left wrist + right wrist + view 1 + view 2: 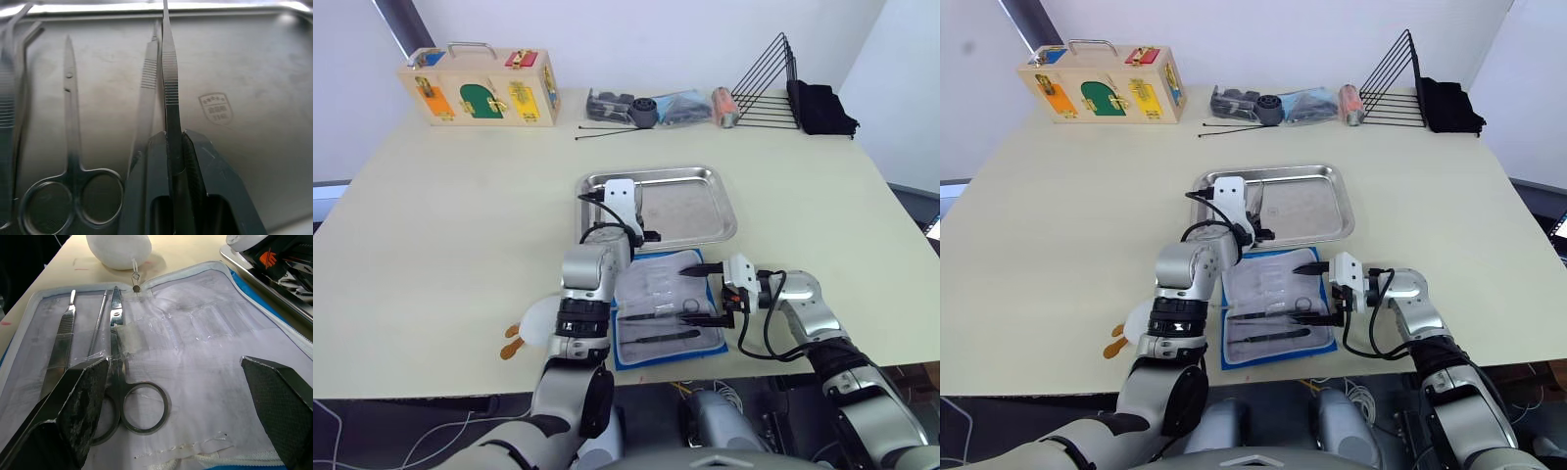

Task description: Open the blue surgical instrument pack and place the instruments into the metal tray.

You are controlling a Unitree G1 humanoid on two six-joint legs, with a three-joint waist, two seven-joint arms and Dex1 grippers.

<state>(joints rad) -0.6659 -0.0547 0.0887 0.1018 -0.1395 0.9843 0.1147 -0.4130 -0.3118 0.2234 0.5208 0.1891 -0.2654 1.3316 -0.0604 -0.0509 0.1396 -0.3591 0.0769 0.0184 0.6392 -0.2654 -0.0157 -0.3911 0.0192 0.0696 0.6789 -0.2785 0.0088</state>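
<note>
Pale cream counter (440, 225) against a white wall, with the steel tray (720, 211) near its middle and the blue instrument pouch (628, 358) lying unzipped and flat just in front of the tray, at the near edge. The left hand (172, 147) reaches over the tray's left part, its two black fingers clenched on a pair of slim ribbed tweezers (168, 83) that point along the tray floor. Beside the tweezers on the tray lie a second pair of tweezers (145, 93), small scissors (71, 147) and, at the edge of the left wrist view, a curved instrument (12, 98).

The right hand (713, 292) hovers at the pouch's right edge with its fingers spread wide and nothing between them. Below it, on the pale grey lining, a pair of scissors (117, 382) sits partly under a clear pocket strip, with a flat-handled tool (61, 345) and a thin probe (97, 330) alongside. A white round object (120, 247) rests on the counter just past the pouch's zipper end.

Along the far edge stand a wooden latch box (481, 88), a bag of dark parts (651, 106), two thin black rods (607, 130), a black wire rack (764, 88) and folded black cloth (822, 108).
</note>
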